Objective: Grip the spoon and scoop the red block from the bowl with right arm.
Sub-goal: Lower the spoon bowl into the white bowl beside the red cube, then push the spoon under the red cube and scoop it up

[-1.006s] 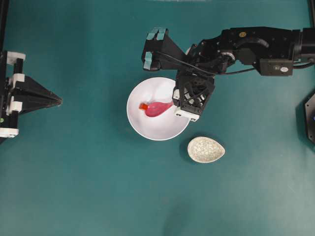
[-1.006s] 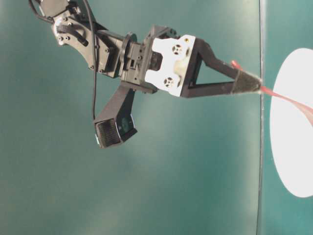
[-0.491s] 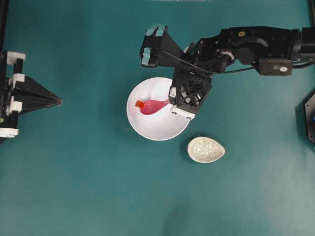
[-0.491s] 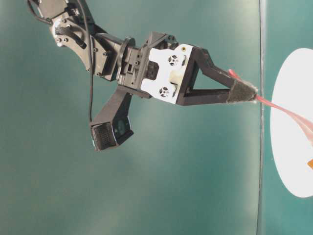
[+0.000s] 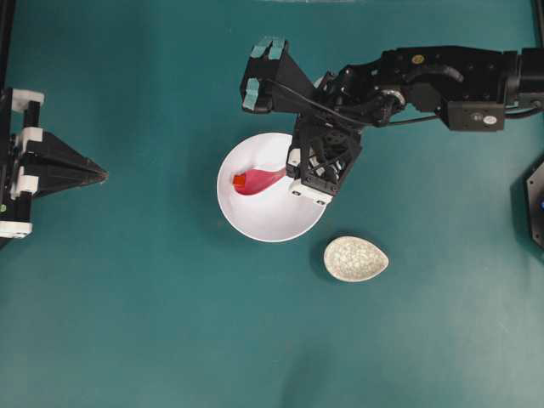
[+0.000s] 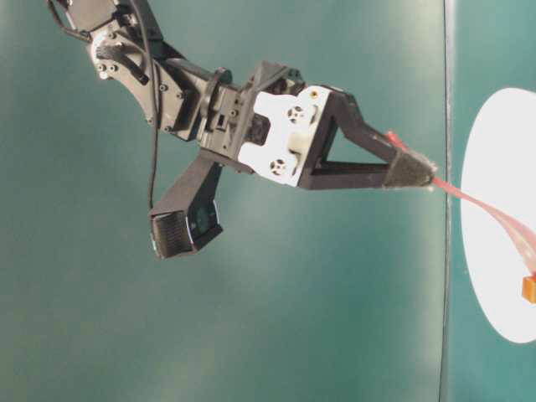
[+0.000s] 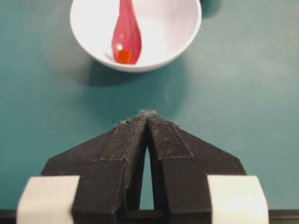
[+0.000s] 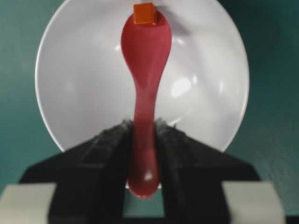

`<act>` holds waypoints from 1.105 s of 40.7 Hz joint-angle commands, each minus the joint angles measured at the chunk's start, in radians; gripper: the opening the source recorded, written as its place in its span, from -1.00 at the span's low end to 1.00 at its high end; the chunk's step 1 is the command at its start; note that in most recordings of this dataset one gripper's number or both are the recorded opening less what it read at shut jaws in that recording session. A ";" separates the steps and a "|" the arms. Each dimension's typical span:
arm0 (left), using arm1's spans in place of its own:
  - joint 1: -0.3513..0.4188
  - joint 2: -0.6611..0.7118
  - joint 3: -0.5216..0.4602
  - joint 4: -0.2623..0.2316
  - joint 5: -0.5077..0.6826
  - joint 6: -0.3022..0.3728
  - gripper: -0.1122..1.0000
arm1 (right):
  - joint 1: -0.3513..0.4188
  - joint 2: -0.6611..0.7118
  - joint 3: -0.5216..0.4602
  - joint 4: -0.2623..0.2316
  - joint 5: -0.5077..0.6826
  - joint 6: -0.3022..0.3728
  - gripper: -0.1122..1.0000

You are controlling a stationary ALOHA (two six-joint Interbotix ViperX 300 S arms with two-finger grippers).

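Note:
The white bowl [image 5: 274, 219] stands mid-table. My right gripper [image 5: 294, 170] hangs over its right rim, shut on the handle of the pink-red spoon [image 5: 260, 178]. In the right wrist view the black fingers [image 8: 107, 144] clamp the handle of the spoon [image 8: 145, 70] on both sides, over the bowl [image 8: 79, 79]. The scoop reaches to the bowl's left side. The tiny red block [image 5: 240, 180] sits at the scoop's tip [image 8: 144, 14]; I cannot tell whether it lies in the scoop or against its lip. My left gripper [image 5: 104, 174] rests shut at the table's left edge, its tips meeting [image 7: 148, 113].
A speckled grey-white teardrop dish [image 5: 355, 258] lies just right of and below the bowl. A black fixture [image 5: 535, 204] sits at the right edge. From table level the right gripper [image 6: 423, 172] slants down toward the bowl [image 6: 494, 276].
The right gripper has shifted slightly left and up with the spoon. The scoop has slid left across the bowl, and the red block has moved left with its tip.

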 commanded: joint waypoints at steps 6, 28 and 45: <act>0.002 0.005 -0.028 0.003 -0.005 0.000 -0.80 | 0.003 -0.051 0.026 0.000 -0.031 0.002 -0.35; 0.002 0.006 -0.028 0.003 -0.005 0.000 -0.80 | 0.034 -0.124 0.143 0.006 -0.170 0.005 -0.35; 0.003 0.008 -0.026 0.003 -0.005 -0.003 -0.80 | 0.044 -0.166 0.201 0.008 -0.256 0.005 -0.35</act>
